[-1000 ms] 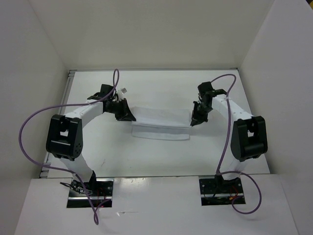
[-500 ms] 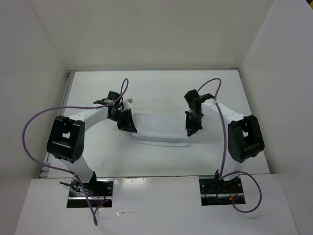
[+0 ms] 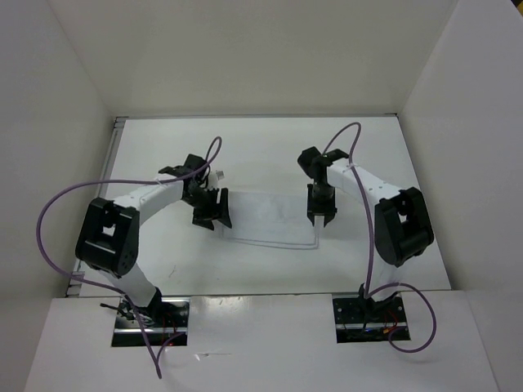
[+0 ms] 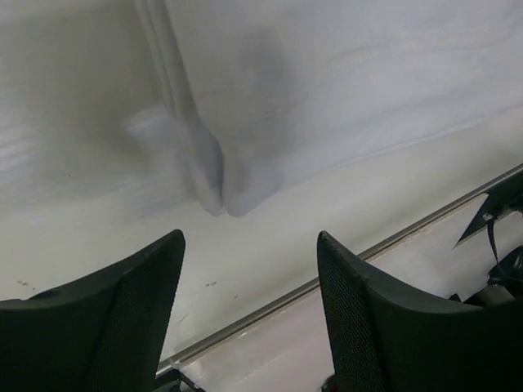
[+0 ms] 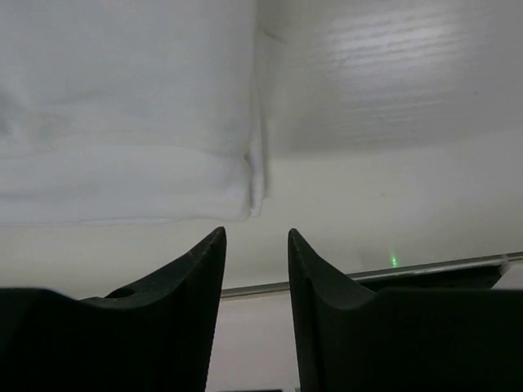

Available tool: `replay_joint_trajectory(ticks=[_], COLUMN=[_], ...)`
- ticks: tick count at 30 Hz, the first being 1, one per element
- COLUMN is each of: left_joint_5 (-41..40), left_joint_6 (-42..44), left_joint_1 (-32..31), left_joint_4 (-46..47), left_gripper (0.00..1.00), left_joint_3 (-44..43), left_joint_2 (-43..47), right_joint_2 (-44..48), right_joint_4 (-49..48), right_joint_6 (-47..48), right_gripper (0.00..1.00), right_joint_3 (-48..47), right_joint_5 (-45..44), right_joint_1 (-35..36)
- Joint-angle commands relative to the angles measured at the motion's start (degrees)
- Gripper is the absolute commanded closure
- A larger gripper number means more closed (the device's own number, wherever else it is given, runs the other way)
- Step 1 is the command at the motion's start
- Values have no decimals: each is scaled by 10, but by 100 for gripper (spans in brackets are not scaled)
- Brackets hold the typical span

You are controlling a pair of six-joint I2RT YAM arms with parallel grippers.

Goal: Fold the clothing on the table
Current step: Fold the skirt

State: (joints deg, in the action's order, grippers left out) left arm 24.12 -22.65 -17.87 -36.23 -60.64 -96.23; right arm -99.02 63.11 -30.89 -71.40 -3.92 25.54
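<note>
The clothing [image 3: 270, 219] lies flat on the table [image 3: 270, 147] as a folded white rectangle between my two arms. My left gripper [image 3: 219, 214] hovers at its left edge with jaws wide apart and nothing between them. In the left wrist view a folded corner of the clothing [image 4: 221, 175] rests just beyond the left gripper [image 4: 249, 237]. My right gripper [image 3: 318, 219] stands at the cloth's right edge, jaws parted and empty. The right wrist view shows the clothing [image 5: 122, 122] ending in a corner just ahead of the right gripper [image 5: 255, 233].
White upright walls [image 3: 65, 98] close in the table on the left, back and right. A thin metal rail [image 3: 118, 131] runs along the table's edge. Purple cables [image 3: 49, 220] loop off both arms. A small white tag [image 3: 219, 174] lies by the left wrist.
Both grippers carried the cloth's far edge toward the near side, folding it over, then opened and let go. The cloth now lies flatter.
</note>
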Motion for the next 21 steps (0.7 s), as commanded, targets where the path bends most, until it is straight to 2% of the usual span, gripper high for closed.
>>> replay_joint_trajectory(ticks=[1, 2, 5, 6, 7, 8, 10, 15, 21], left_joint_5=[-25, -38, -85, -79, -72, -60, -28, 1, 6], left_joint_6=[-5, -5, -5, -5, -13, -25, -38, -49, -25], left_joint_1=[-1, -1, -1, -1, -1, -1, -1, -1, -1], left_joint_4=[-27, -27, -4, 5, 30, 44, 90, 142, 142], left_gripper=[27, 27, 42, 51, 78, 88, 100, 100, 100], left_joint_3=[-63, -75, -120, -130, -146, -151, -157, -179, -186], left_joint_2=[68, 74, 54, 46, 31, 24, 3, -51, -86], right_joint_2=[44, 45, 30, 24, 15, 9, -12, -38, -44], right_joint_4=[49, 37, -23, -41, -61, -96, -126, -194, -214], right_joint_6=[-26, -26, -26, -31, -31, -31, -31, -31, -43], right_gripper=[58, 58, 55, 55, 55, 55, 54, 51, 50], right_joint_3=[-89, -98, -98, -80, -70, -56, -44, -13, 23], right_joint_5=[-81, -81, -81, -75, -66, -60, -55, -33, -19], right_joint_1=[4, 4, 4, 4, 4, 4, 4, -1, -12])
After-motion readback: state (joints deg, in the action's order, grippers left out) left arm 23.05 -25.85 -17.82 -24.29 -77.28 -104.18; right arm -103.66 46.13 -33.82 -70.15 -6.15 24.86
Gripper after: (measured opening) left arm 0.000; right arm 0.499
